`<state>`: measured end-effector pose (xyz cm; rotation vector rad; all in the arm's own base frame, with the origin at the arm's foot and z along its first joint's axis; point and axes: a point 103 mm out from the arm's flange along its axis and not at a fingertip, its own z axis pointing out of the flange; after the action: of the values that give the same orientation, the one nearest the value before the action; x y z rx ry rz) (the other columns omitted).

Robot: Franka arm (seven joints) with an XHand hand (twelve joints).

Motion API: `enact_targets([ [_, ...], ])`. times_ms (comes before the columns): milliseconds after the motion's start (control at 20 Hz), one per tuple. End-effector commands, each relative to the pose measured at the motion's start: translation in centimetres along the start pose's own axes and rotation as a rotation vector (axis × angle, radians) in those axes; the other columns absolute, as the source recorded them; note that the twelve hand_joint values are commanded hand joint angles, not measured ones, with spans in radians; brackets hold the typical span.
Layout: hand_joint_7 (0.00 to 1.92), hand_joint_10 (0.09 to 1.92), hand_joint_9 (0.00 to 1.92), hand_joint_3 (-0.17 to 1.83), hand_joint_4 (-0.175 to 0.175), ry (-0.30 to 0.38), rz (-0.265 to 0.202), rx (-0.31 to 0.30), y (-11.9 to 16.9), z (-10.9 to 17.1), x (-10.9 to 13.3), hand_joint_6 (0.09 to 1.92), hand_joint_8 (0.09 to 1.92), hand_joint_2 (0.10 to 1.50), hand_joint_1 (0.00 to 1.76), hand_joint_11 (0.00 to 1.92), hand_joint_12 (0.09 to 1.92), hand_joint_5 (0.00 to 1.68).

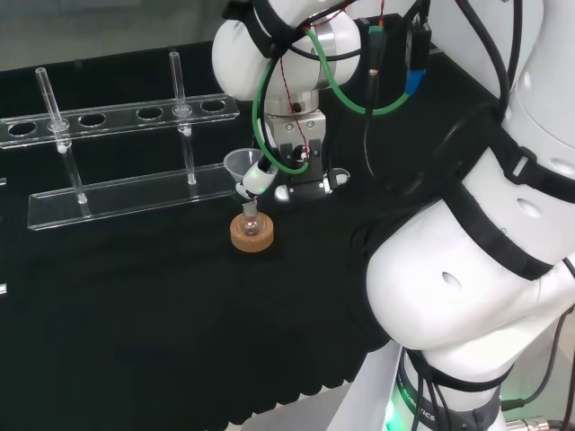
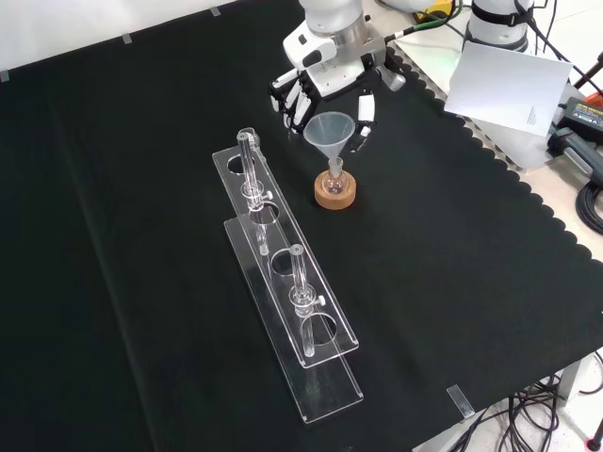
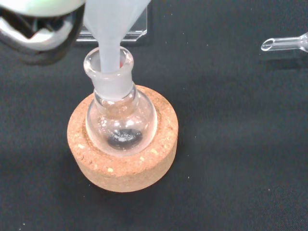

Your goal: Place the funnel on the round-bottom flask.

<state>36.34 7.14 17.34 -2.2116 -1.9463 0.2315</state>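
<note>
A clear funnel (image 2: 330, 132) stands upright with its stem (image 3: 109, 45) down inside the neck of the round-bottom flask (image 3: 120, 120). The flask sits in a cork ring (image 3: 122, 166) on the black cloth. In the head view the funnel (image 1: 241, 166) is above the flask (image 1: 250, 220) and the ring (image 1: 252, 236). The hand (image 2: 325, 75) comes in from above and behind. Its fingers (image 2: 363, 118) curl on both sides of the funnel's cone, and one fingertip (image 1: 259, 178) rests against the cone. The flask (image 2: 334, 179) is empty.
A clear two-tier test tube rack (image 2: 283, 282) stands just left of the flask in the front view, with two glass tubes (image 2: 250, 169) upright in it. In the head view the rack (image 1: 126, 153) lies behind the flask. The arm's white links (image 1: 467, 260) are at the right.
</note>
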Motion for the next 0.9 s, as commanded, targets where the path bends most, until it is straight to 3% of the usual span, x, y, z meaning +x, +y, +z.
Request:
enact_targets([
  [50,1.1,0.44,0.68,0.73,0.061,0.012,-0.008,0.018,0.1,0.8,0.4,0.22,0.51,0.5,0.86,0.0,1.24,0.84],
  [400,1.09,0.44,0.67,0.73,0.061,0.014,-0.012,0.019,0.6,1.1,0.9,0.22,0.5,0.5,0.86,0.0,1.24,0.84],
  [900,1.09,0.43,0.66,0.73,0.059,0.016,0.002,0.035,-0.7,1.8,0.4,0.23,0.5,0.51,0.86,0.0,1.23,0.83],
])
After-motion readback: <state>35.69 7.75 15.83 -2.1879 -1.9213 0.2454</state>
